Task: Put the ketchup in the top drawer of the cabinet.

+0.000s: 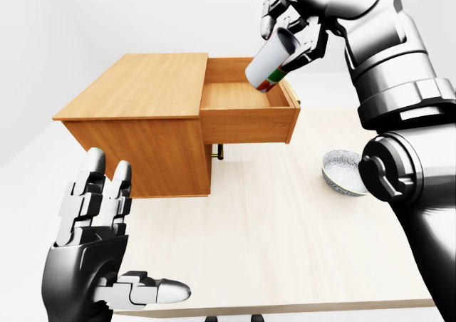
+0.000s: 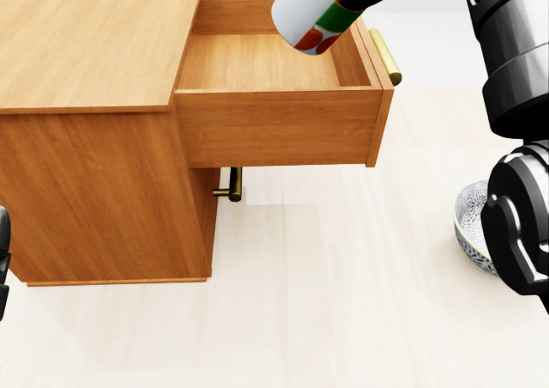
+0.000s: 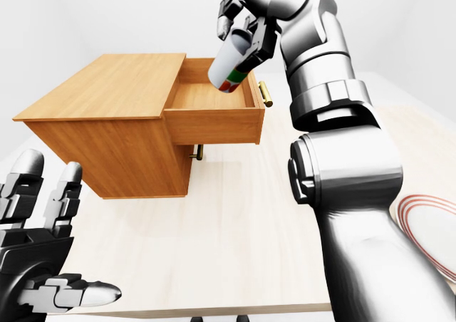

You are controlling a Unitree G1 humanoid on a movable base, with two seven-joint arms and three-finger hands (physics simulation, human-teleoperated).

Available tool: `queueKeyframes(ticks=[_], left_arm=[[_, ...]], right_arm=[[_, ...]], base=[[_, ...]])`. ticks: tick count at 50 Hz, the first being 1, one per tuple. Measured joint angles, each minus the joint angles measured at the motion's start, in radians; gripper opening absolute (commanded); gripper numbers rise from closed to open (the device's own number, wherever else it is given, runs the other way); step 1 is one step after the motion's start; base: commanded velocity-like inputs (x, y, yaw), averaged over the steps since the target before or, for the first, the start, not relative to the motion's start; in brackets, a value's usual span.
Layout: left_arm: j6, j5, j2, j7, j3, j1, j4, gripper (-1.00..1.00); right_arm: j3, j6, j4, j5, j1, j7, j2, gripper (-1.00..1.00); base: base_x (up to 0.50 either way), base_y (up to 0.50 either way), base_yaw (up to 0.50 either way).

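White ketchup bottle (image 1: 269,65), right robot hand (image 1: 293,31), open drawer (image 2: 274,66)

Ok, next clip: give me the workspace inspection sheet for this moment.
Surface: pale wooden table, mostly bare.
Job's things: ketchup bottle tilted, held above the open top drawer of the cabinet; drawer interior shows nothing inside.
Clutter: patterned bowl at the table's right; red-ringed plate at the right edge of the right-eye view.
Grippers: right hand closed round the bottle; left hand open, holding nothing.
Cables: nothing seen.
Surroundings: plain white backdrop.
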Motion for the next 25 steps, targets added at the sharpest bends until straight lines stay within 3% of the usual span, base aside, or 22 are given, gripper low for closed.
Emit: queueKeyframes(ticks=[25], left_arm=[[0.000,-0.001,0.000,-0.001,0.000,0.001,-0.005,1.00]], right_arm=[[-0.008,0.000,0.008,-0.049,0.014,-0.054,0.021,-1.00]], base=[[0.00,0.00,0.00]])
